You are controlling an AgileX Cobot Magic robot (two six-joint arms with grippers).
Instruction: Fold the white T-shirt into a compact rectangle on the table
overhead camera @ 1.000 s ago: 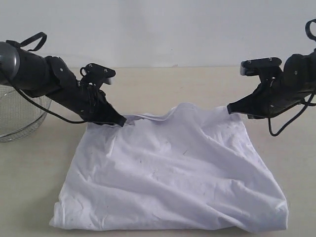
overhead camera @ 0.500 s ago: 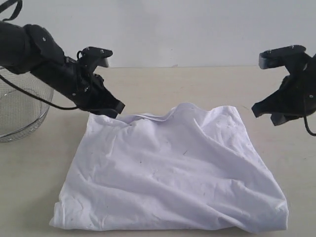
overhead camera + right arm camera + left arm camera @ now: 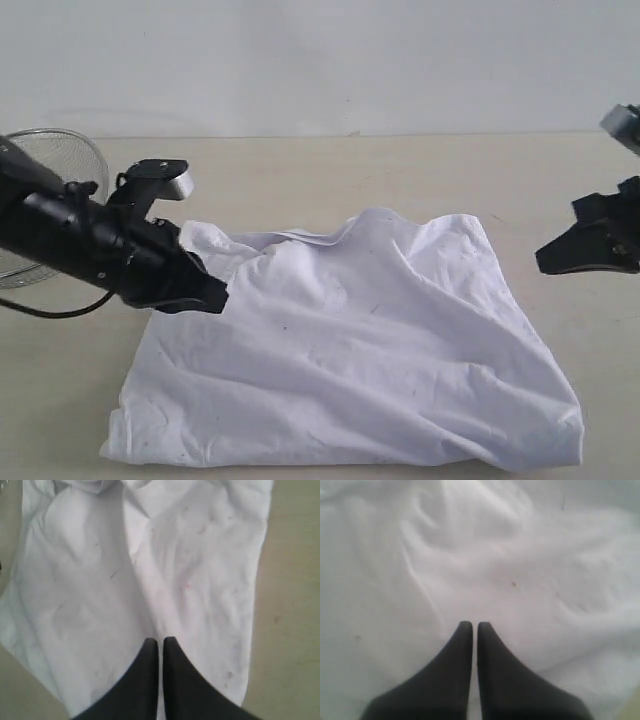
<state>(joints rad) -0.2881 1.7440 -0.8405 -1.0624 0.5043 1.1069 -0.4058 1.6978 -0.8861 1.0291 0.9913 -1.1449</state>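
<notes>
White T-shirt (image 3: 350, 350): thin, soft, wrinkly fabric with faint dark specks. It is folded over into a rough trapezoid, narrower at the far edge, with puffy creases and a rumpled far-left corner. It lies flat mid-table, its near edge close to the front of the exterior view.

Table (image 3: 300, 170): pale beige, matte, flat.

Left gripper (image 3: 215, 298): black, tapered fingers pressed together and gripping nothing, tips low over the shirt's left edge; cannot tell if they touch the cloth.

Right gripper (image 3: 545, 262): black, fingers also shut tight with nothing between them, off the shirt's right side and clear of the cloth.

Round wire-mesh basket (image 3: 50, 160): metal, far left, behind the left arm.
</notes>
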